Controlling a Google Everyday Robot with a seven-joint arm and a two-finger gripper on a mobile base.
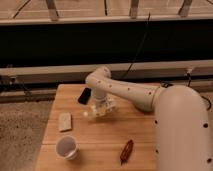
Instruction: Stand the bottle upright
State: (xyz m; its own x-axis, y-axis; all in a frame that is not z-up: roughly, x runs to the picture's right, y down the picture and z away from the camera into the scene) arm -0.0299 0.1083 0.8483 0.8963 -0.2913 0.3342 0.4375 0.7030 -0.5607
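Around the middle of the bench (100, 140), slightly toward its far edge, the bottle (93, 112) is not upright: its pale body runs roughly sideways, and the small white cap end points to the left edge. The claw (103, 106) is directly over and against the bottle's right part, at the end of the white arm (130, 92), which reaches in from the right edge and bends down at a rounded joint above the far half of the bench. Whether the claw is clenched on the bottle or released cannot be told, since claw and bottle merge into one pale shape.

Just beyond the bottle, toward the far left corner, a dark flat object (84, 95) lies tilted on the wood, near the arm's joint. To the left of the bottle, apart from it, a pale rectangular block (65, 121) rests close to the left edge. A white cup (66, 147) stands upright, mouth open, near the near left corner. A dark reddish-brown elongated object (126, 151) lies near the near edge, right of centre, well apart from the cup. The robot's bulky white body (182, 130) covers the right side of the bench.
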